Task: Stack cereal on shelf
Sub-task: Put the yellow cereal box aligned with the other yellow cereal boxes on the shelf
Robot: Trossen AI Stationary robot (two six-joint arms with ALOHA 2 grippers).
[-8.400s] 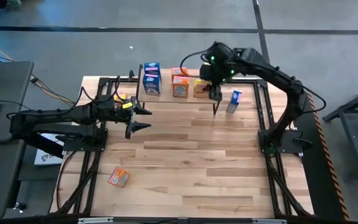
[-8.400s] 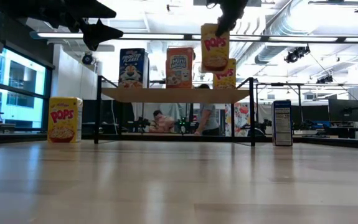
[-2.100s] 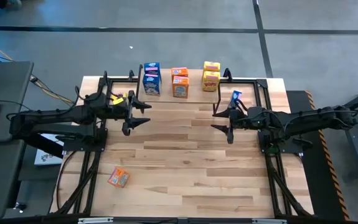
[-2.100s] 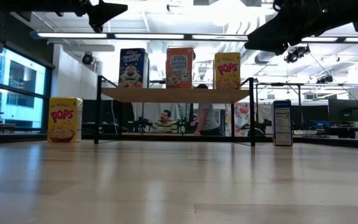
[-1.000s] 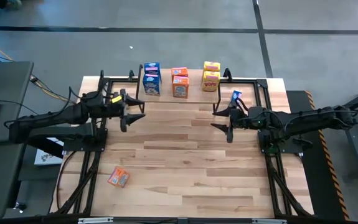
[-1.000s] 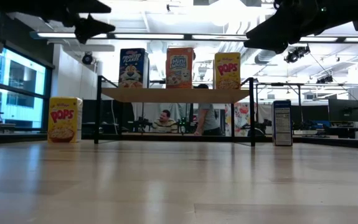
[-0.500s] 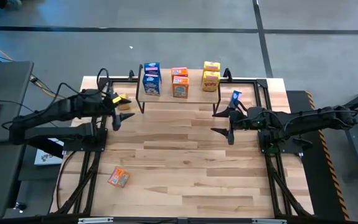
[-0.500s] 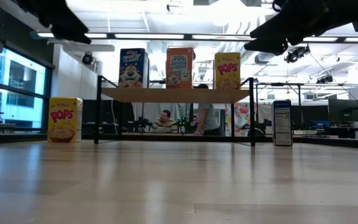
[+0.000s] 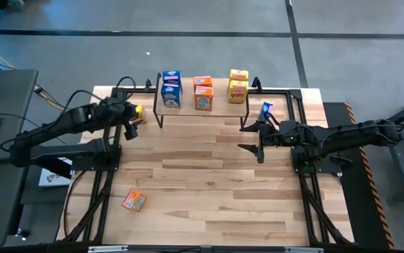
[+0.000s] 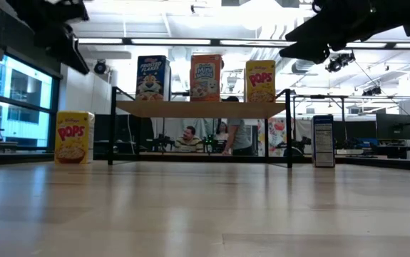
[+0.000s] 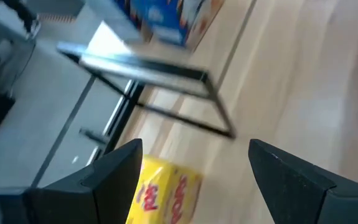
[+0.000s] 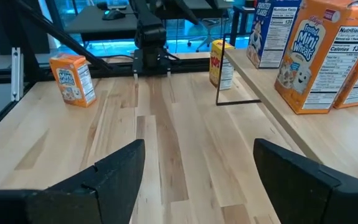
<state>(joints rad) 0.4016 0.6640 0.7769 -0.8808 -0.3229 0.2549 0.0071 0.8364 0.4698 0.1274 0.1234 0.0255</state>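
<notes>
The shelf [image 9: 200, 105] stands at the table's far edge. On it stand blue [image 10: 152, 78], orange [image 10: 205, 77] and yellow [image 10: 260, 81] cereal boxes. On the table, a yellow box [image 9: 138, 110] stands left of the shelf, a blue box [image 9: 265, 112] right of it, and an orange box [image 9: 134, 200] sits near the front left. My left gripper [image 9: 129, 128] hovers open just beside the yellow box [image 11: 163, 186], touching nothing. My right gripper [image 9: 251, 137] hangs open near the blue box, nothing between its fingers.
Black frame rails [image 9: 110, 161] run along the table's left and right sides. The wide middle of the wooden table [image 9: 202, 176] is bare. People show in the room beyond the shelf [image 10: 190, 135].
My left gripper has swung from the table's middle left toward the far left corner, turning as it went, and now hangs by the yellow box beside the shelf. It stays open. One yellow box has moved from my right gripper onto the shelf.
</notes>
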